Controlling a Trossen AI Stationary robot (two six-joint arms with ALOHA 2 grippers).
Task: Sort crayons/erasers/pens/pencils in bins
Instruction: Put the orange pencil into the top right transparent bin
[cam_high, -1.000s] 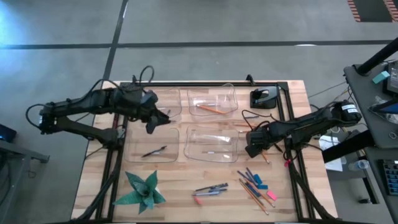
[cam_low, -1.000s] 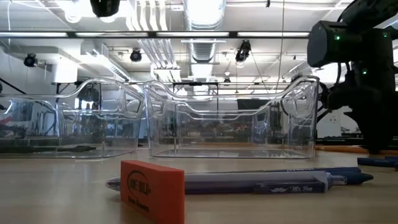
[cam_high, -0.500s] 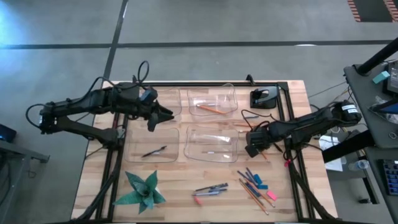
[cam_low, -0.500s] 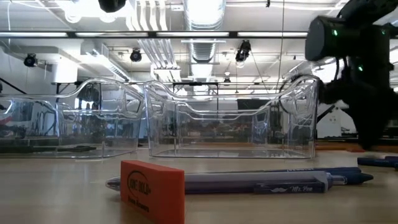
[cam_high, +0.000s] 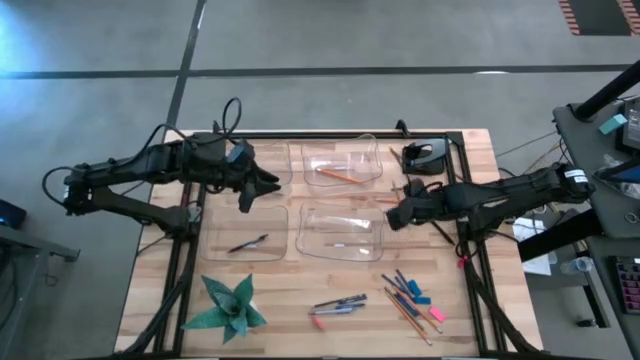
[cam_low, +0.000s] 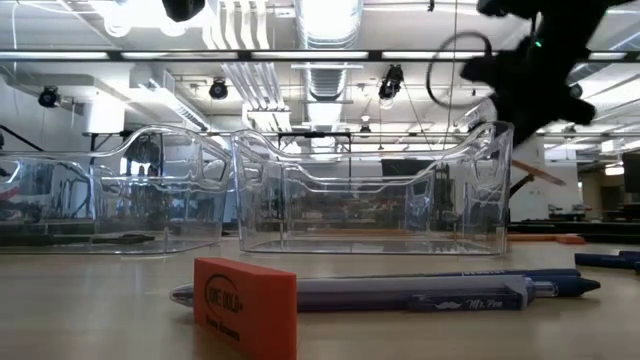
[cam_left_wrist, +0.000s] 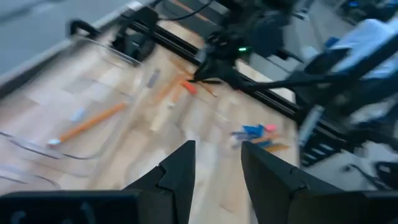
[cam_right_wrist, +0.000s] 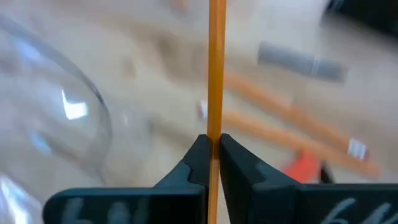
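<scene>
High view: the left claw hangs over the far-left bin, and in the left wrist view its two fingers are apart with nothing in them. Just nearer is another bin with a dark pen inside. A green paper star lies at the near left of the surface.

In the middle, the far bin holds one pencil. The near bin has a thin stick in it, maybe a pencil, but it is too small to be sure. In front of that bin lie some pens and a pink eraser.

The right claw is just beside the right edge of the near middle bin, up off the surface. In the right wrist view its fingers are pinched tight on an orange pencil that stands straight up between them. More pencils, blue crayons and erasers lie in a bunch at the near right.
</scene>
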